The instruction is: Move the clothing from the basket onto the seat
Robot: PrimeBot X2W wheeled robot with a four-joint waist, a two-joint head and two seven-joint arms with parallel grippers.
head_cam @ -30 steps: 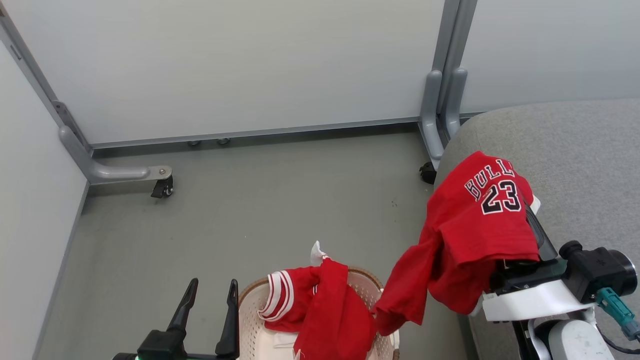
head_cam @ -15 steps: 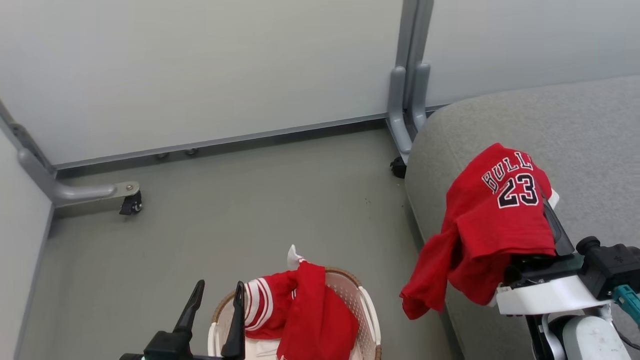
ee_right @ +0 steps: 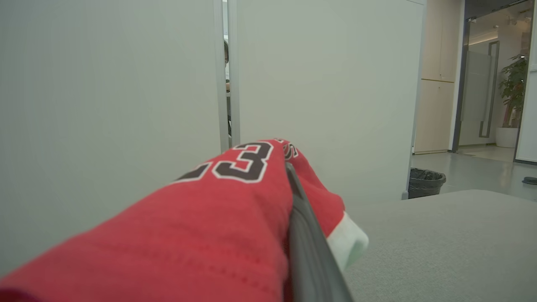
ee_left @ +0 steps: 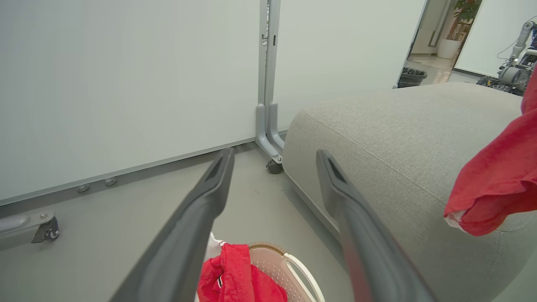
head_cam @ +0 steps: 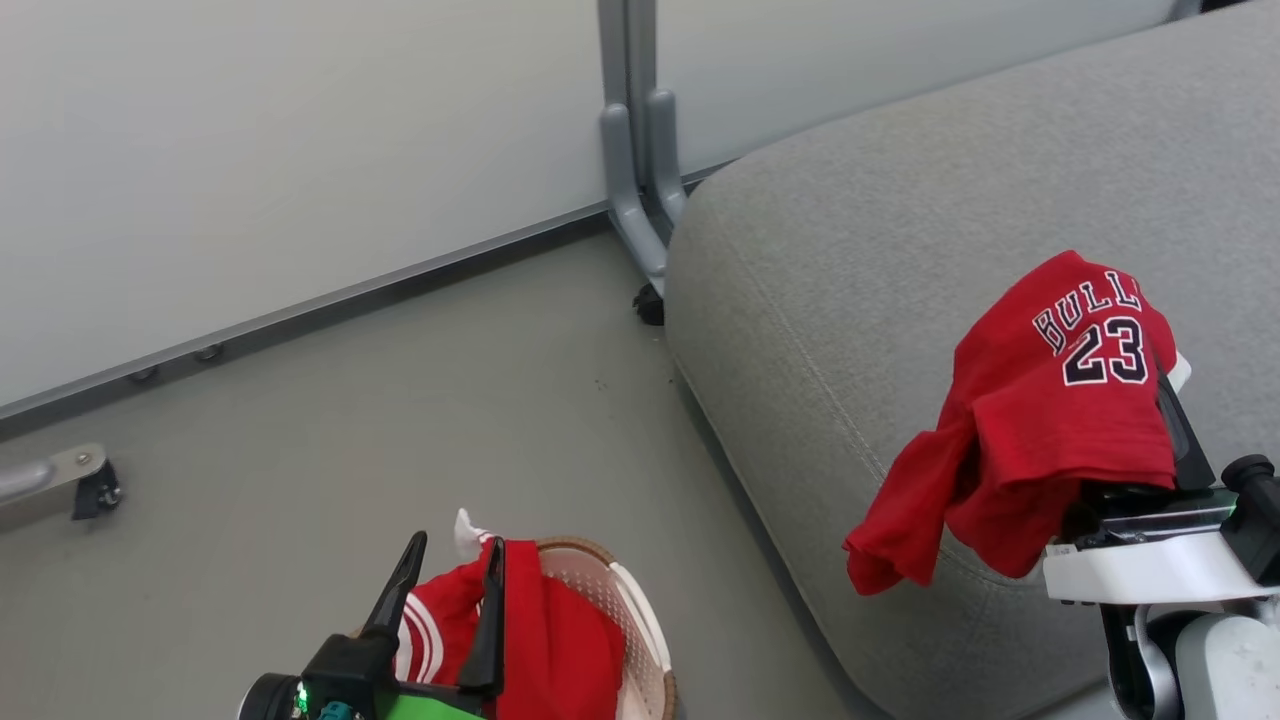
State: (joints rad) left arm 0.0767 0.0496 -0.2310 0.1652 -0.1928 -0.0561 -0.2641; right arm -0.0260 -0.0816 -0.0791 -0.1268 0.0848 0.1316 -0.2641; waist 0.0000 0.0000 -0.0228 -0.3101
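A red jersey [head_cam: 1050, 430] printed with "23" is draped over my right gripper [head_cam: 1160, 385], which is shut on it and holds it above the front part of the grey seat [head_cam: 850, 260]. Its loose end hangs just over the seat's front edge. In the right wrist view the jersey [ee_right: 209, 218] covers one finger, and the other finger [ee_right: 308, 247] is bare. More red clothing [head_cam: 550, 640] with white stripes lies in the cream basket [head_cam: 625, 600] on the floor. My left gripper [head_cam: 456, 545] stands open above the basket's left side, holding nothing.
Pale partition panels stand behind, with a grey post [head_cam: 640, 190] and castor feet [head_cam: 95, 490] on the grey floor. The seat's corner is close to the right of the basket [ee_left: 289, 262]. A black bin [ee_right: 426, 182] stands beyond the seat.
The head camera has swung to the right. The jersey's trailing end has come clear of the basket, and my right gripper has carried it from the seat's edge to over the cushion.
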